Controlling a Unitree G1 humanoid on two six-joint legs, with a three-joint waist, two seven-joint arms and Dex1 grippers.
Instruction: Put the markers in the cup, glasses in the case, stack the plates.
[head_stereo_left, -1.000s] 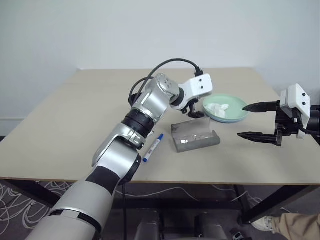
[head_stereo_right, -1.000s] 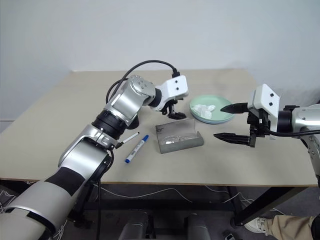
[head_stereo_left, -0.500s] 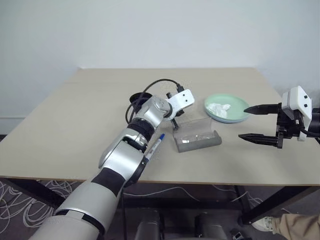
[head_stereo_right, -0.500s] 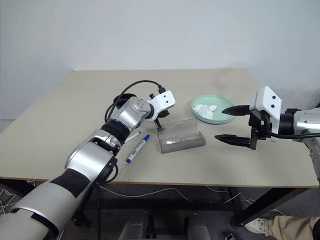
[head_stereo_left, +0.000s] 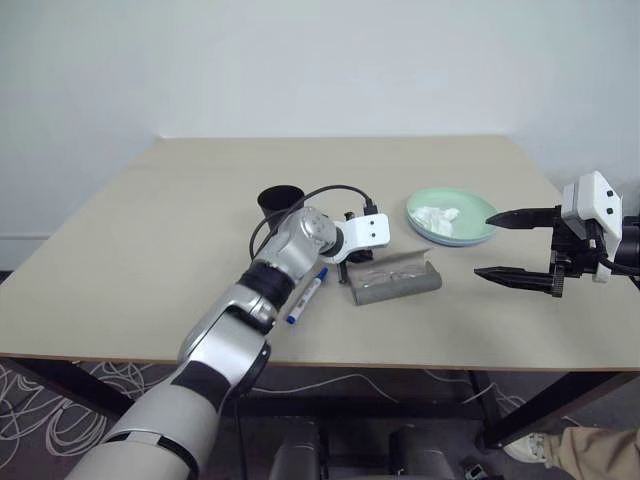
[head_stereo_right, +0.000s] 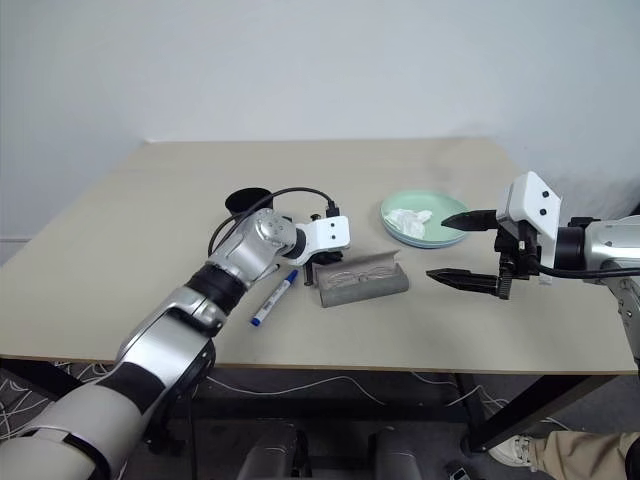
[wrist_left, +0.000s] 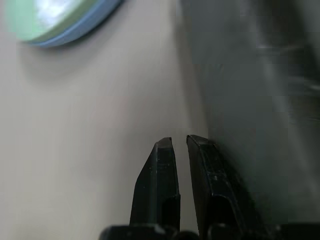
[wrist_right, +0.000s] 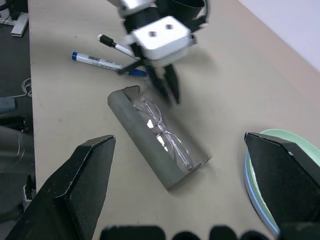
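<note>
The grey case (head_stereo_left: 395, 282) lies mid-table with the clear glasses (wrist_right: 162, 131) inside, its grey flap open behind them. My left gripper (head_stereo_left: 347, 272) is shut, empty, tips down at the case's left end (wrist_left: 235, 100). The blue-capped marker (head_stereo_left: 305, 294) lies just left of it, and the black-capped marker (wrist_right: 112, 44) is beside that. The black cup (head_stereo_left: 280, 200) stands behind my left arm. The mint plate (head_stereo_left: 472, 228) rests on the blue plate (wrist_left: 80, 31) at the back right. Right of the case, my right gripper (head_stereo_left: 482, 243) hovers open and empty.
A crumpled white tissue (head_stereo_left: 436, 214) lies on the mint plate. A black cable loops over my left wrist (head_stereo_left: 320, 192). The table's front edge (head_stereo_left: 400, 365) runs close below the case, and its right edge is near my right gripper.
My left gripper has come down from above the case to the table at its left end and has shut. The case's flap has tipped a little but is still open. The right arm kept still.
</note>
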